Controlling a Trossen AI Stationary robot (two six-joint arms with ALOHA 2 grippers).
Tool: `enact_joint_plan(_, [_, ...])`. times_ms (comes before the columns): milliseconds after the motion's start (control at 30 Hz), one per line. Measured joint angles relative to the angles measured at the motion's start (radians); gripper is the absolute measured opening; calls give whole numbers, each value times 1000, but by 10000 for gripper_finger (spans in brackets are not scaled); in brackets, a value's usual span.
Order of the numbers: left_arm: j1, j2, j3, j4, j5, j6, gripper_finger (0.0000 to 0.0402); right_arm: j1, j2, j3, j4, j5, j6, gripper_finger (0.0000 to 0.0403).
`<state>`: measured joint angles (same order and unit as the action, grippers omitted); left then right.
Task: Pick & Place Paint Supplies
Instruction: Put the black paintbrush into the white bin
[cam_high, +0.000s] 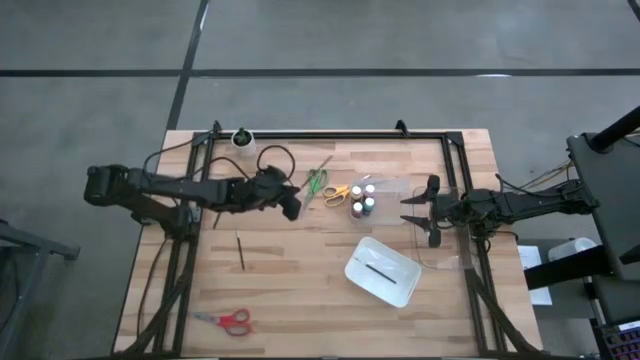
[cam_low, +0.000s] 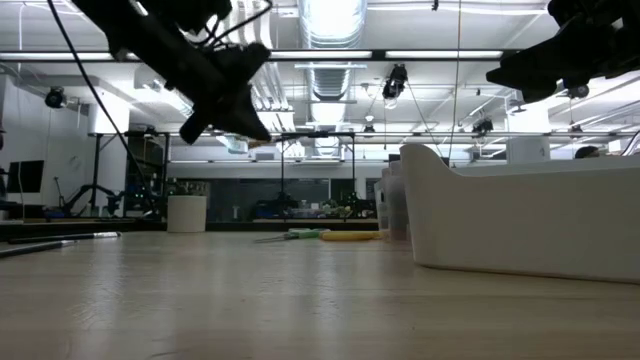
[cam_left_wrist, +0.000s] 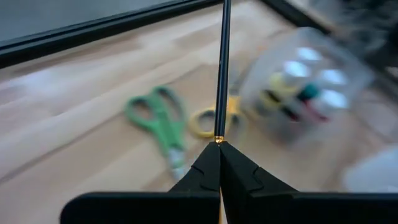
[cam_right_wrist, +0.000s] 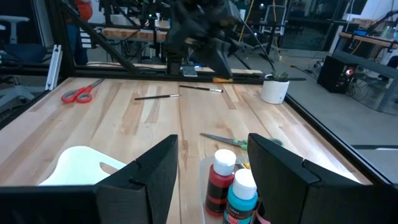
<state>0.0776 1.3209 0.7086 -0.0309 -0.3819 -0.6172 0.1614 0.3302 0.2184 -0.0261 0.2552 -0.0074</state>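
Could miss the white tray, near and right of centre, on the carry: a long reach across mid-table, past the clustered supplies. Could clip the paint bottles with the left gripper, raised above the table just left of them and pinched fully shut on a thin dark brush; would take only a low or wide swing to topple them. Could crowd the right gripper, waiting empty with fingers spread, just right of the bottles. Could snag the green scissors and yellow scissors, lying between left gripper and bottles. Could lose the brush itself: gripped at one end only, long shaft sticking out, likely to pivot or slip and land outside the tray.

Can tell that a clear plastic container surrounds the bottles. Can follow the held brush from above, thin against the light table. Cannot see its far end in the left wrist view, cut off at the frame edge.
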Motion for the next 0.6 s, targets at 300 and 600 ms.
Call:
enact_joint_plan(300, [-150,0,0,159,35,79,0,0,0,0,0,0,0,191])
enact_joint_plan(600, [-279,45,1,336,38,229,0,0,0,0,0,0,0,191])
